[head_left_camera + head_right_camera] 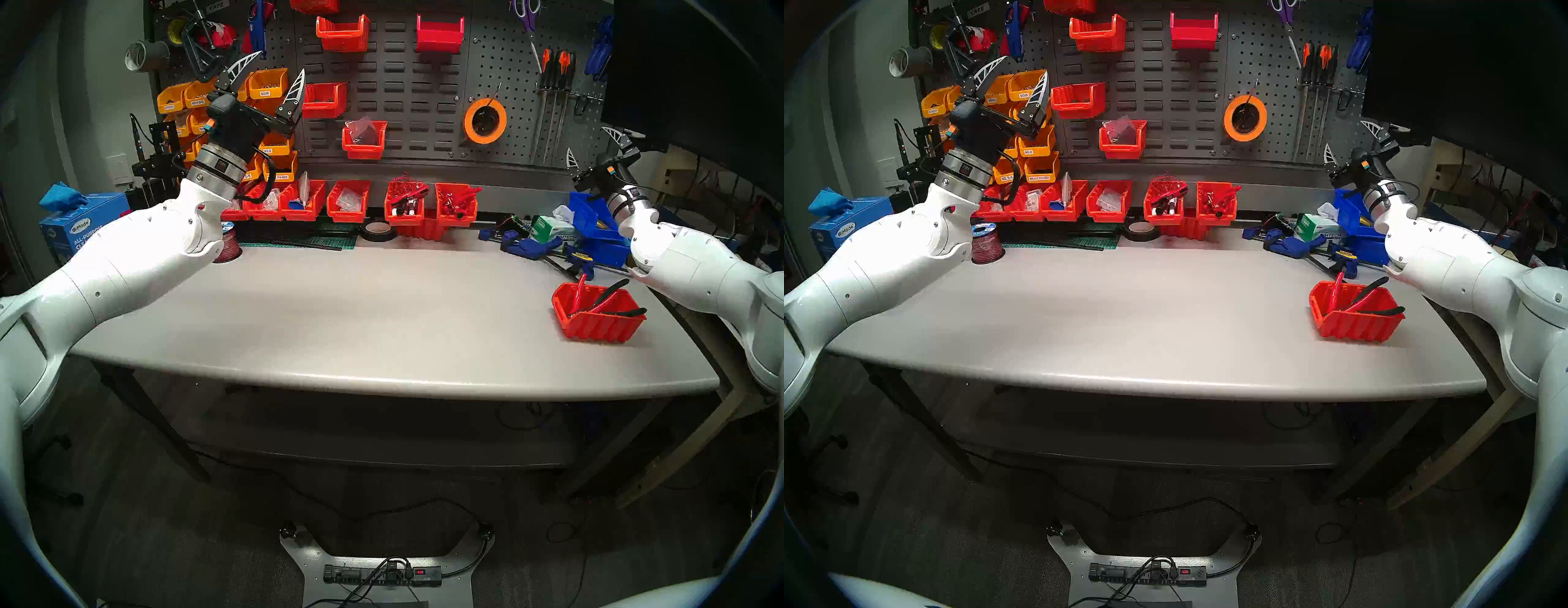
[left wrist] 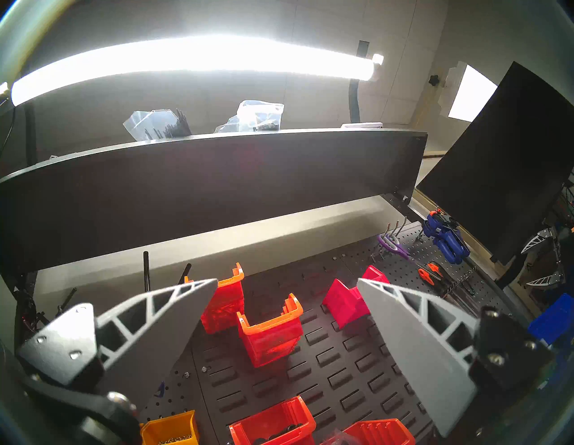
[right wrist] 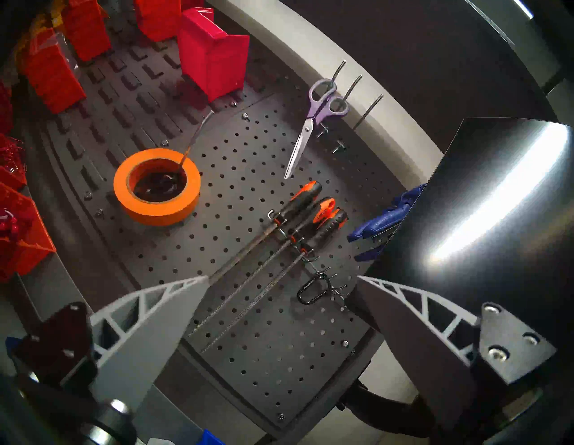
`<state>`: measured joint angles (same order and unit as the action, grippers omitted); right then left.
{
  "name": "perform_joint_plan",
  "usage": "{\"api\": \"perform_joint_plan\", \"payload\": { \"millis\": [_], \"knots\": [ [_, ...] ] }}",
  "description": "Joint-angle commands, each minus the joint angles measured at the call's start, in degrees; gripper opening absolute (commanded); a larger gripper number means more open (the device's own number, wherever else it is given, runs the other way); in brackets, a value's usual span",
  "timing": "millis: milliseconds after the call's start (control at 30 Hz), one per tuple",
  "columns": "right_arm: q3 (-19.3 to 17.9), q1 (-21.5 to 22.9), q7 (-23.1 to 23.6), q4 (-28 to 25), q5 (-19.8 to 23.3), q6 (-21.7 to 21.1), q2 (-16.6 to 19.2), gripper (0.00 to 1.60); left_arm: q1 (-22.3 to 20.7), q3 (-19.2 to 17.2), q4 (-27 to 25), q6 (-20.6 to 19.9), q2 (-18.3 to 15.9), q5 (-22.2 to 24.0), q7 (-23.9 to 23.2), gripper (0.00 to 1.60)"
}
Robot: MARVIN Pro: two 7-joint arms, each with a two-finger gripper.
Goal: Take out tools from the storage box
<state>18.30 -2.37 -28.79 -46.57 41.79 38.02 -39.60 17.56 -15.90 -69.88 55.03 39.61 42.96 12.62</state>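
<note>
Small ribbed red-orange plastic storage box (image 1: pixel 596 316), red-handled cutters (image 1: pixel 578 293) and dark-handled pliers (image 1: pixel 613 302) still inside, handles angled up and back, below and nearer the released, empty right gripper (image 1: pixel 594 146); left gripper (image 1: pixel 271 78) likewise spread, far across the grey table (image 1: pixel 339 305).

— What do the arms look like?
— Glossy white shells on the left arm (image 1: pixel 127 254) and right arm (image 1: pixel 695 271), dotted with small dark screws, each ending in a silver metal wrist ring.

— And past the ring?
— A black housing with a small orange-and-teal patch, and a black cable looping beside the left wrist.

— The fingers?
— The left gripper (image 2: pixel 287 281) and right gripper (image 3: pixel 281 276) carry pale grey, pointed fingers (image 2: pixel 161 323) with open triangular trusses, bolted to dark plates by three silver screws.
</note>
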Motion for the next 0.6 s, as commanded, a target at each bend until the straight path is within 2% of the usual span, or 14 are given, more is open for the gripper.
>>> {"api": "perform_joint_plan", "payload": {
  "millis": [0,67,167,300,333,400,567],
  "knots": [
    [-0.84,3.38,1.02,-5.77,0.09,0.28,5.59,1.6,-0.95,-0.64,-0.07,-0.03,-0.12,0.0,0.06,1.6],
    [-0.87,4.07,1.97,-9.2,0.06,0.01,7.77,1.6,-0.96,-0.65,-0.07,-0.03,-0.12,0.0,0.05,1.6],
    [-0.86,4.46,2.54,-11.0,0.09,-0.2,8.83,1.6,-0.96,-0.66,-0.07,-0.03,-0.12,0.01,0.05,1.6],
    [-0.87,5.45,3.87,-16.11,0.11,-0.98,12.2,1.6,-0.98,-0.68,-0.07,-0.03,-0.12,0.01,0.03,1.6],
    [-0.56,5.62,4.43,-15.65,0.11,-0.98,11.67,1.6,-0.98,-0.68,-0.07,-0.03,-0.12,0.01,0.03,1.6],
    [-0.21,6.73,6.76,-16.54,-0.24,-1.51,13.51,1.6,-1.0,-0.7,-0.06,-0.03,-0.12,0.01,0.02,1.6],
    [1.39,8.13,12.66,-14.85,-1.6,-2.95,16.19,1.6,-0.97,-0.69,-0.06,-0.03,-0.12,0.03,0.01,1.6]
  ]
}}
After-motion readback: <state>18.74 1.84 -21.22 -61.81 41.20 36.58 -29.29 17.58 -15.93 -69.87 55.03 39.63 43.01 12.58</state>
